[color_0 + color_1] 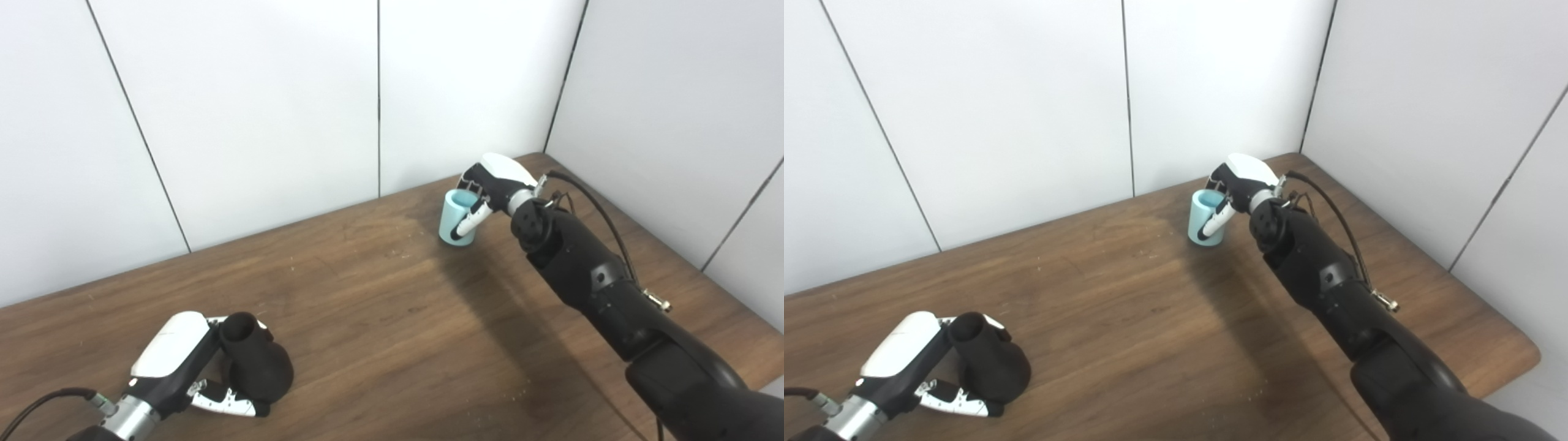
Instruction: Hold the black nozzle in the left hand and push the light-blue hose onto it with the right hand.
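nearest to me, at the lower left of the wooden table (pixel 380 318), my left hand (pixel 177 361) is wrapped around the black nozzle (pixel 254 364). the nozzle stands with its wide rounded base on the wood and its narrower open neck pointing up and a little back. i can see the thumb (pixel 223 403) curled across the front of the base low down, and the white back of the hand pressed against the nozzle's left side near the neck, so the hand is closed on it. whether the base is lifted or resting on the table i cannot tell for sure; it looks to be touching the surface.

further out, my right arm (pixel 588 275) reaches diagonally across the right half of the table toward the back corner. at its end, my right hand (pixel 493 187) has hold of the light-blue hose (pixel 454 219), a short tube standing upright with its open end up. one finger (pixel 1213 225) lies down the front of the tube and the rest of the hand sits at its top right rim, so it is gripping the piece. the hose is near the rear edge of the table, well apart from the nozzle.

behind everything are white wall panels (pixel 257 104) meeting at the far right corner.
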You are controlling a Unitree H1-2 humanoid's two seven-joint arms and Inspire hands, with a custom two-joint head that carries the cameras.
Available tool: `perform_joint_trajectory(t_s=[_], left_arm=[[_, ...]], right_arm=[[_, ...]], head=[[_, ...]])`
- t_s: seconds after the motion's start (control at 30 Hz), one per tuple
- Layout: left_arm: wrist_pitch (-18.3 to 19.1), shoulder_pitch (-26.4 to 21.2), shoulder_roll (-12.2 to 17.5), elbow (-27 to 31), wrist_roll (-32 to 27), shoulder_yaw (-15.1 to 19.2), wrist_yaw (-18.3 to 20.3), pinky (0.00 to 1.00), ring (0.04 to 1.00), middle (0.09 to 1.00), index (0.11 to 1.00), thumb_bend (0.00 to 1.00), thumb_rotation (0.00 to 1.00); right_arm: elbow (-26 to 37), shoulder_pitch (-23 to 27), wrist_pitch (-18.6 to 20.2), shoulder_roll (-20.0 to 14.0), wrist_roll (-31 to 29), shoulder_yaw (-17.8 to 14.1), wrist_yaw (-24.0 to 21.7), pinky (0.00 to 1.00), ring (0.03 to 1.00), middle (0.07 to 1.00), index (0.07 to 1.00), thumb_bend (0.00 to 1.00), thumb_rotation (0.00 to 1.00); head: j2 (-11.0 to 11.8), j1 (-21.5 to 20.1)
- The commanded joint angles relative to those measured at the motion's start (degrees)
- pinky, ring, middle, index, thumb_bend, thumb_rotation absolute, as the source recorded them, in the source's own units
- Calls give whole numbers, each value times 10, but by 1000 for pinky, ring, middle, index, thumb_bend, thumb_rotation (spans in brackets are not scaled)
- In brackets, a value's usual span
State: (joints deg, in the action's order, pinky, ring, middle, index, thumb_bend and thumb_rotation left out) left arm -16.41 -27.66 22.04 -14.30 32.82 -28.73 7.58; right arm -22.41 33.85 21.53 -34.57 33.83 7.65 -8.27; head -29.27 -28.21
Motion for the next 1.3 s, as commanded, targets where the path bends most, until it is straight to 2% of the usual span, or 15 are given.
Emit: perform_joint_trajectory(t_s=[0.0,0.07,0.1,0.17,0.2,0.23,0.27,0.33,0.37,0.47,0.7,0.93,1.03,1.27], left_arm=[[26,30,31,-23,37,-16,51,472,478,449,499,526,0],[30,30,28,-20,39,-17,52,474,479,452,499,526,0],[34,29,26,-18,41,-18,53,475,479,452,498,526,0],[41,29,21,-13,44,-21,54,464,482,461,495,527,0],[46,28,17,-11,45,-22,55,458,480,462,494,527,0],[49,28,14,-9,46,-23,56,454,478,463,494,527,0],[55,28,10,-6,48,-26,58,452,477,463,494,527,0],[65,28,4,-2,50,-30,61,438,473,456,496,527,0],[70,28,1,0,51,-32,63,434,472,453,496,526,0],[81,24,-7,0,54,-37,67,416,466,448,497,526,0],[110,12,-23,3,56,-49,80,444,489,459,495,527,0],[151,-4,-38,8,77,-67,105,466,512,476,487,527,0],[163,-12,-40,12,86,-75,114,519,532,477,487,527,0],[176,-21,-42,14,97,-87,118,536,561,482,486,526,0]], right_arm=[[13,22,-21,-17,-1,-9,20,365,428,508,480,518,0],[21,23,-18,-19,0,-7,17,367,429,509,478,519,0],[40,25,-12,-19,1,-4,9,368,429,509,478,519,0],[80,28,-1,-20,0,0,-10,368,427,507,482,519,0],[100,30,-2,-21,-5,0,-20,367,425,507,484,518,0],[112,31,-3,-21,-8,-1,-25,354,433,509,489,510,0],[127,33,-13,-22,-16,-2,-32,346,438,510,492,504,0],[145,37,-32,-23,-29,-4,-40,340,439,509,497,501,0],[150,39,-41,-24,-36,-6,-44,339,439,509,498,501,0],[178,49,-54,-21,-54,-5,-63,345,448,510,489,501,0],[271,76,-29,-4,-67,10,-125,346,452,495,512,500,0],[345,112,-10,-1,-71,35,-197,368,456,475,493,503,0],[366,132,0,3,-77,42,-226,376,463,475,485,503,0],[382,160,13,23,-82,59,-265,381,481,500,465,503,0]], head=[[-2,6],[-5,21],[-10,45],[-12,59],[-16,80],[-16,80],[-19,103],[-20,118],[-22,139],[-26,167],[-33,228],[-47,262],[-52,263],[-60,273]])
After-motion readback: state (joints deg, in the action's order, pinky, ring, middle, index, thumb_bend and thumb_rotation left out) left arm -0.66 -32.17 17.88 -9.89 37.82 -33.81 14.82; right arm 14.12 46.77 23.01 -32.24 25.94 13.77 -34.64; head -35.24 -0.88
